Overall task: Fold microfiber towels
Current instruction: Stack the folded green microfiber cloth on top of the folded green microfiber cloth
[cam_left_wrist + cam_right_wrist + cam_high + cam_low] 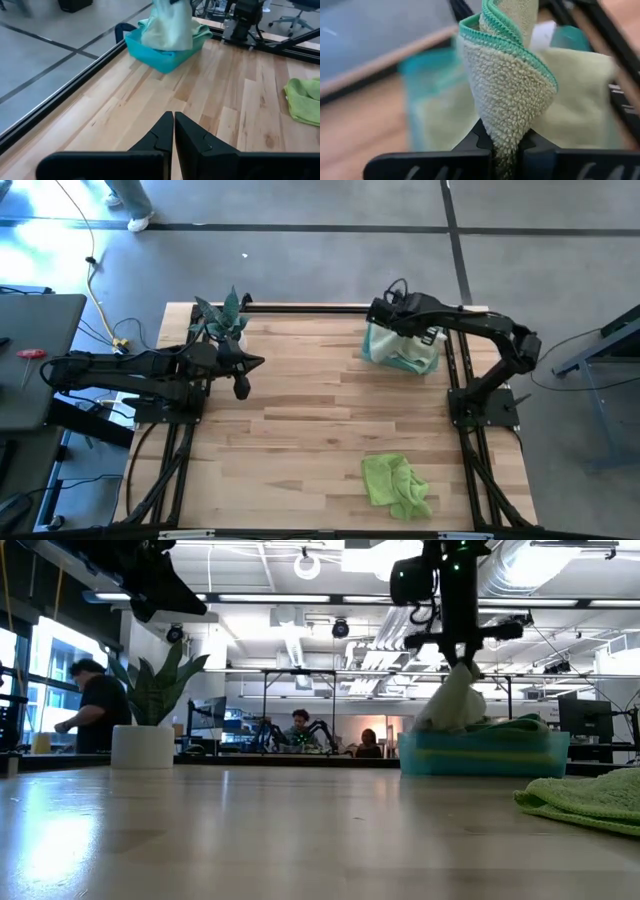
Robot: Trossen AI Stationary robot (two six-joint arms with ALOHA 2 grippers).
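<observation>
A pale green towel (512, 95) with a teal stitched edge hangs pinched between the fingers of the right gripper (392, 320), lifted above a teal bin (400, 348) that holds more towels at the far right part of the table. A lime green towel (396, 483) lies crumpled near the table's front edge, well apart from both grippers.

The wooden table (300, 430) carries a potted plant (226, 320) at its far left. Beyond it is an open workshop where people (300, 730) sit at desks.

The right jaws are clamped on the pale towel. The left gripper (173, 131) hangs over the left side, jaws together, holding nothing.
</observation>
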